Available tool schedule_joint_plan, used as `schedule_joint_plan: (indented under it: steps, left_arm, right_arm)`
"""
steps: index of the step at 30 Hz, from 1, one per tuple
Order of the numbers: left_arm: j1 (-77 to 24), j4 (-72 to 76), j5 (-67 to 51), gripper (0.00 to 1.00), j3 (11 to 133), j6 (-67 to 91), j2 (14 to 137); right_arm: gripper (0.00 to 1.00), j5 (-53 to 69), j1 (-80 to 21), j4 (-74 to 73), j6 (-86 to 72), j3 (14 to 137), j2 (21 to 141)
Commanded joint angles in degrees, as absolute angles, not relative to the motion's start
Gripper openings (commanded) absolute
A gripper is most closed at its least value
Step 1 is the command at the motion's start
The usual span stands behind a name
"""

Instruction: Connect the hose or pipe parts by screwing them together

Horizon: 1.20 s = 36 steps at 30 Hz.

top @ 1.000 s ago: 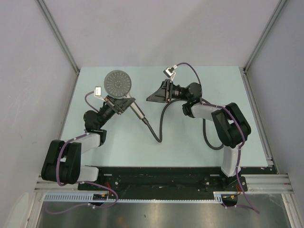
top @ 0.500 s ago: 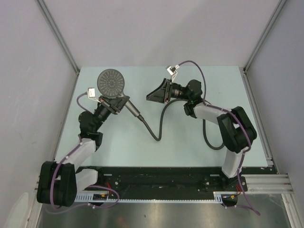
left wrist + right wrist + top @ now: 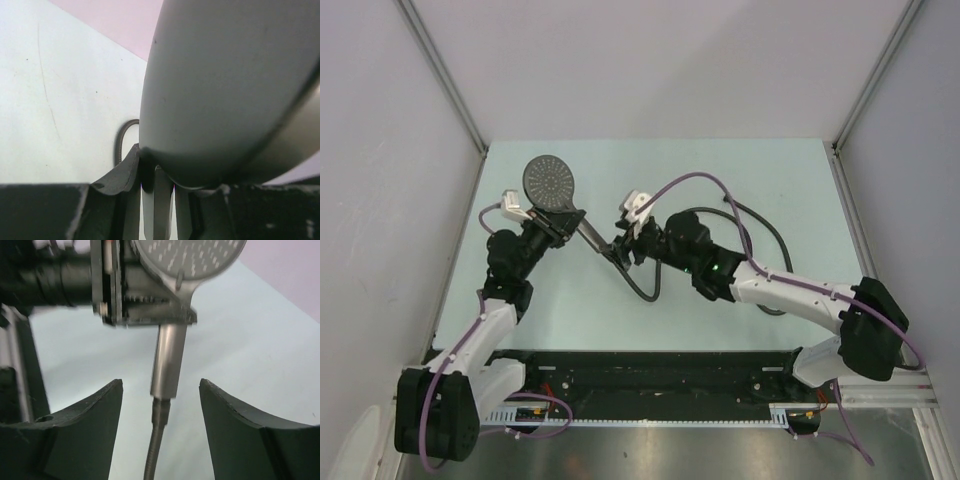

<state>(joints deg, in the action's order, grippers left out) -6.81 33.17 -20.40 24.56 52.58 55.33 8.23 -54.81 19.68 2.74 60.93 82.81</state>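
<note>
Left tool (image 3: 563, 222) around shower head (image 3: 549, 181) (tight)

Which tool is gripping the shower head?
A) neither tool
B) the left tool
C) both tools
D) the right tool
B: the left tool is clamped on the shower head just below its face, while the right tool stands open either side of the hose.

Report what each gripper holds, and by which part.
Left gripper: shower head, clamped at the top of its handle, just below the face. Right gripper: nothing; its fingers stand open either side of the handle's lower end.
</note>
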Motion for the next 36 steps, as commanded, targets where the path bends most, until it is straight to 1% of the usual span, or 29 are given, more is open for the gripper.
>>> schedule_joint_plan:
  steps: [1, 7, 15, 24, 30, 33, 34, 36]
  left_arm:
    - [-7.2, 31.6, -18.2, 0.0, 28.7, 51.3, 53.0]
    - [-7.3, 29.8, -17.8, 0.0, 29.1, 52.6, 52.5]
    - [-7.3, 28.9, -17.1, 0.0, 29.0, 52.9, 51.9]
    - [-7.4, 28.7, -16.9, 0.0, 28.9, 55.2, 51.3]
    - [-7.8, 28.7, -16.9, 0.0, 29.1, 56.8, 51.2]
    - [-8.2, 28.7, -17.0, 0.01, 28.7, 58.3, 51.0]
    - [-8.4, 28.7, -16.9, 0.0, 28.7, 59.2, 51.0]
    - [-9.2, 28.7, -17.5, 0.0, 28.6, 59.5, 51.1]
  right_arm:
    - [0.68, -8.6, -61.1, 13.5, 13.4, 59.2, 81.4]
    - [0.68, -19.9, -67.6, 15.5, 16.1, 58.7, 86.6]
    - [0.64, -24.6, -68.7, 21.1, 17.6, 58.8, 93.0]
    - [0.58, -25.0, -68.5, 24.6, 17.4, 58.8, 95.3]
    - [0.47, -24.3, -68.1, 26.7, 16.8, 58.8, 96.2]
    - [0.39, -24.2, -68.0, 28.2, 16.5, 58.9, 96.5]
    - [0.3, -24.3, -67.8, 28.6, 16.3, 58.9, 96.7]
    - [0.17, -23.5, -67.3, 29.2, 15.1, 58.9, 96.1]
